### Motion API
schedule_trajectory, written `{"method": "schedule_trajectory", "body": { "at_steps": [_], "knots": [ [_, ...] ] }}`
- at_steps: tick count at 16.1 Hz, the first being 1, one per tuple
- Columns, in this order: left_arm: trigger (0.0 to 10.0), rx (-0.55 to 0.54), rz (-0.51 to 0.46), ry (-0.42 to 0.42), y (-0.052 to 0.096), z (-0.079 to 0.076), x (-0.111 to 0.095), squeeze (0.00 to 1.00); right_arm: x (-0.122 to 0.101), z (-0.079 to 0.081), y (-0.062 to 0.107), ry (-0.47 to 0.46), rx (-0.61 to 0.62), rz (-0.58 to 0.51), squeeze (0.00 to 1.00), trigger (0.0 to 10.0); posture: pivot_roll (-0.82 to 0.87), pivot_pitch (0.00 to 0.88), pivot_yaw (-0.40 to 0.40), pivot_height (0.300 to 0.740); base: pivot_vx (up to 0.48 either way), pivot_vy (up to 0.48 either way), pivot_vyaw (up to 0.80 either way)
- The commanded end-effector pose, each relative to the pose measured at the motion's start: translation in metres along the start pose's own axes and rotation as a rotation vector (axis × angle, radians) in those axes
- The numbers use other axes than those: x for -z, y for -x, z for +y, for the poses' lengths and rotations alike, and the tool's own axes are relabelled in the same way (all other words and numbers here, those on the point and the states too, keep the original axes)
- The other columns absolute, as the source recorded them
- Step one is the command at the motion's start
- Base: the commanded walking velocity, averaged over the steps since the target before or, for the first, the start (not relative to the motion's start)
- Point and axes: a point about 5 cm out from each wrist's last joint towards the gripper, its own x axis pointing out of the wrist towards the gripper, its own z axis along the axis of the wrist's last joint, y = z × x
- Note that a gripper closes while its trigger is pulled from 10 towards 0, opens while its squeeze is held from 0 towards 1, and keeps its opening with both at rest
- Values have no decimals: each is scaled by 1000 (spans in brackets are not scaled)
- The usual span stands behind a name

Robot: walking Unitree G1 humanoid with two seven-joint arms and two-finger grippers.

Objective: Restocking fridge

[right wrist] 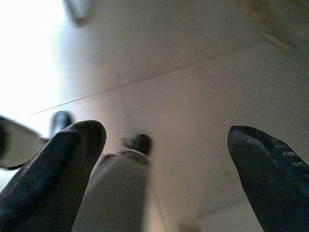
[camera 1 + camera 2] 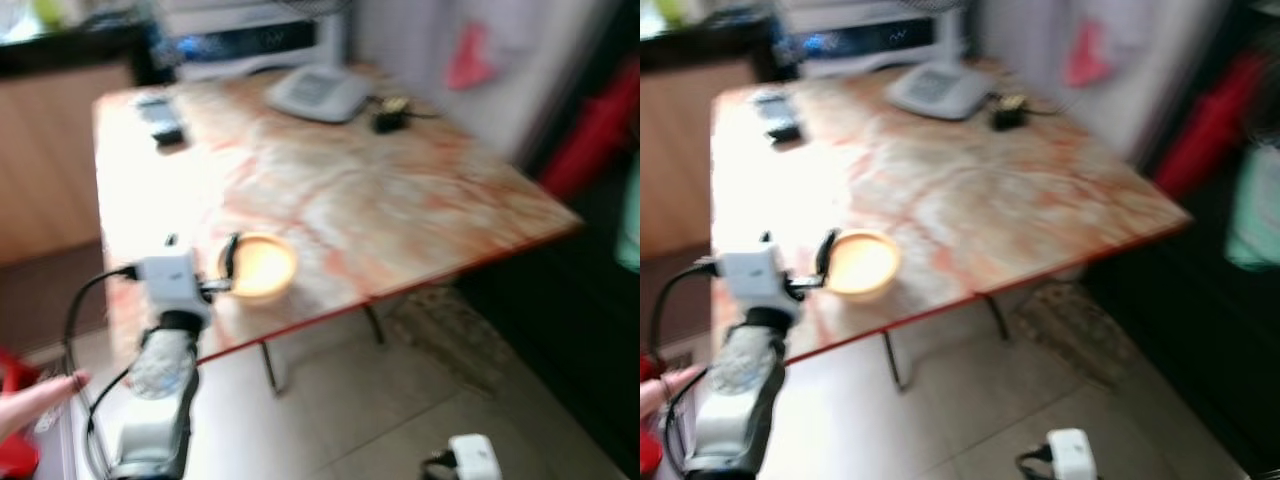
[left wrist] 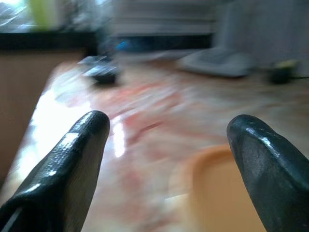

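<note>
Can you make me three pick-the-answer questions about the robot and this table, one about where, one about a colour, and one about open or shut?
1. Where is the bowl?
A. near the table's front edge
B. on the floor
C. at the table's far end

2. What colour is the bowl?
A. blue
B. yellow-orange
C. black

3. How are the left gripper's fingers?
A. shut tight
B. clamped on the bowl
C. open

Answers:
1 A: it sits close to the red front edge, just ahead of the left gripper.
2 B: it looks pale yellow-orange in both eye views.
3 C: the left wrist view shows a wide gap between the two black fingers, with the bowl ahead and unheld.
</note>
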Motion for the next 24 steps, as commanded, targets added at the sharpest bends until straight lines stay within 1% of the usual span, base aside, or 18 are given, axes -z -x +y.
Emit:
{"method": "schedule_trajectory", "body": {
  "at_steps": [1,2,3,4,5,7,8,9,10,11,12,14,15,16,17,20,24],
  "knots": [
    [10000,-5,15,33,1,-1,1,0,8,-2,2,-17,9,17,0,10000,22,113,-30,740,0,0,0],
    [10000,-4,24,50,1,-1,2,0,8,-2,2,-17,9,16,0,10000,21,115,-31,740,0,0,0],
    [10000,-3,60,113,2,-2,6,0,8,-2,2,-23,13,14,0,10000,22,116,-31,740,0,0,0],
    [10000,-58,120,243,0,2,14,0,8,-3,2,-25,15,14,0,10000,22,118,-32,740,0,0,0],
    [10000,-69,128,281,-1,3,16,0,8,-3,2,-26,16,12,0,10000,20,120,-34,740,0,0,0],
    [10000,-57,148,355,-5,2,18,0,7,-3,2,-33,19,12,0,10000,21,122,-35,740,0,0,0],
    [10000,-76,156,460,-10,3,18,0,7,-3,2,-39,23,10,0,10000,20,123,-36,740,0,0,0],
    [10000,-89,155,484,-11,5,18,0,7,-3,2,-41,23,10,0,10000,20,123,-36,740,0,0,0],
    [10000,-103,156,551,-14,7,18,0,6,-4,2,-42,25,8,0,10000,17,123,-37,740,0,0,0],
    [10000,-109,152,604,-15,8,17,1000,6,-4,2,-45,26,7,0,10000,16,122,-36,740,0,0,0],
    [10000,-130,157,638,-14,11,19,1000,6,-4,2,-45,27,7,0,10000,16,123,-36,740,0,0,0],
    [10000,-148,172,679,-16,14,24,1000,6,-4,2,-45,28,6,0,10000,16,123,-39,740,0,0,0],
    [10000,-141,181,678,-18,14,26,1000,6,-4,2,-46,29,5,0,10000,15,123,-40,740,0,0,0],
    [10000,-122,204,685,-22,13,31,969,5,-4,2,-46,30,5,0,10000,14,122,-40,740,0,0,0],
    [10000,-105,214,690,-25,11,33,0,5,-4,2,-44,33,4,0,10000,14,122,-40,740,0,0,0],
    [10000,-77,234,703,-33,7,40,0,5,-5,2,-46,38,2,0,10000,3,127,-42,740,0,0,0],
    [10000,-4,256,710,-38,-6,46,0,5,-6,3,-41,44,3,0,10000,-5,132,-48,740,0,0,0]
  ]
}}
